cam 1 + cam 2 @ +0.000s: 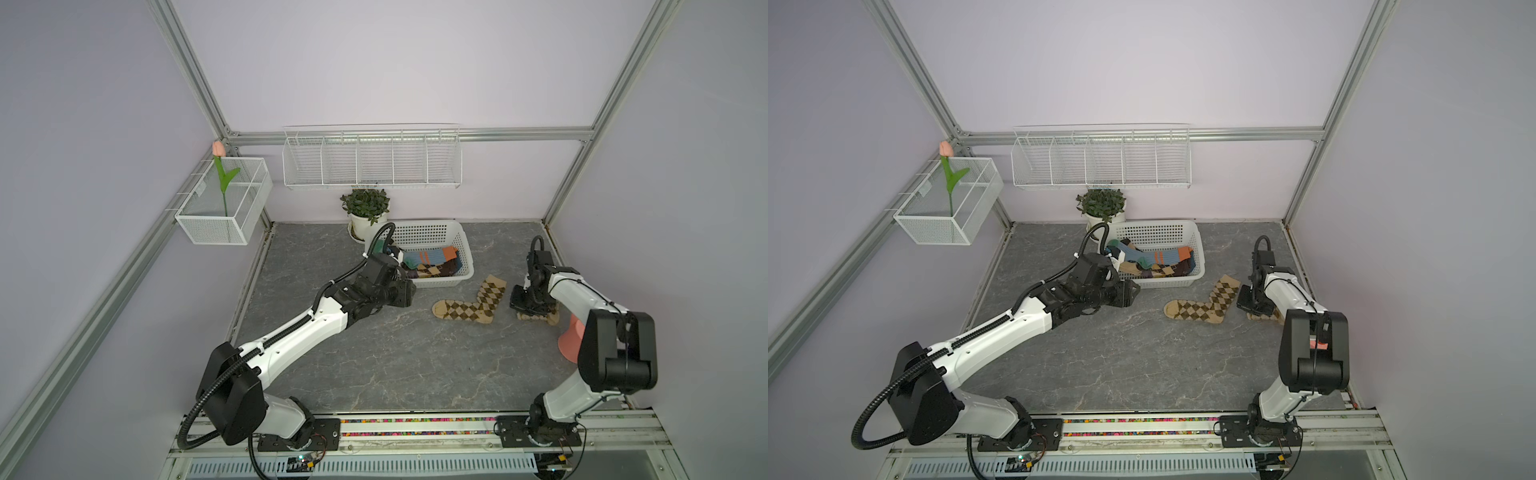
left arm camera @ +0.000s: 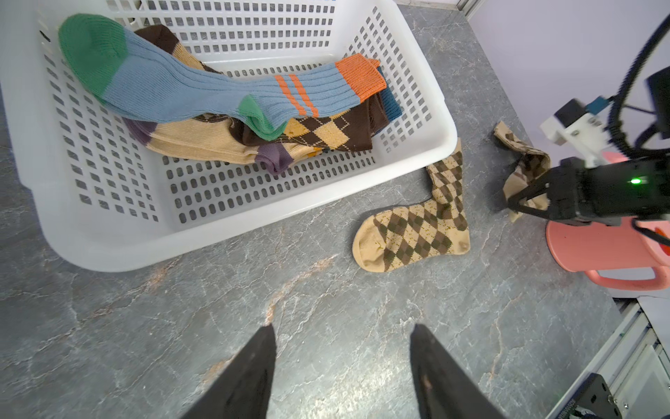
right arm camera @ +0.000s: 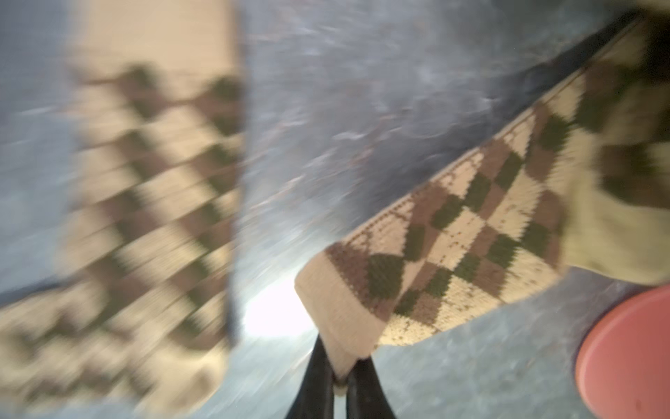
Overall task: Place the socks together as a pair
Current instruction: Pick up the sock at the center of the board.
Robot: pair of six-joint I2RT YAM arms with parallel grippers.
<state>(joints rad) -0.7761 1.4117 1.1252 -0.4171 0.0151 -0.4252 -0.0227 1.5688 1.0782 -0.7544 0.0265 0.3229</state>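
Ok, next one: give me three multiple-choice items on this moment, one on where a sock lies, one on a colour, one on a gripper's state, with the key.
1. Relative to the white basket, the flat tan argyle sock lies:
A) inside it
B) outside it, on the table
C) draped over its rim

2. The cuff of the top blue sock in the basket is:
A) orange
B) purple
C) white

3. The right gripper is:
A) open and empty
B) shut on the blue sock
C) shut on the second tan argyle sock

Key:
1 B: the left wrist view shows it spread on the stone top past the basket's wall.
2 A: an orange band ends its open end.
3 C: in the right wrist view the closed fingertips pinch that sock's plain end.
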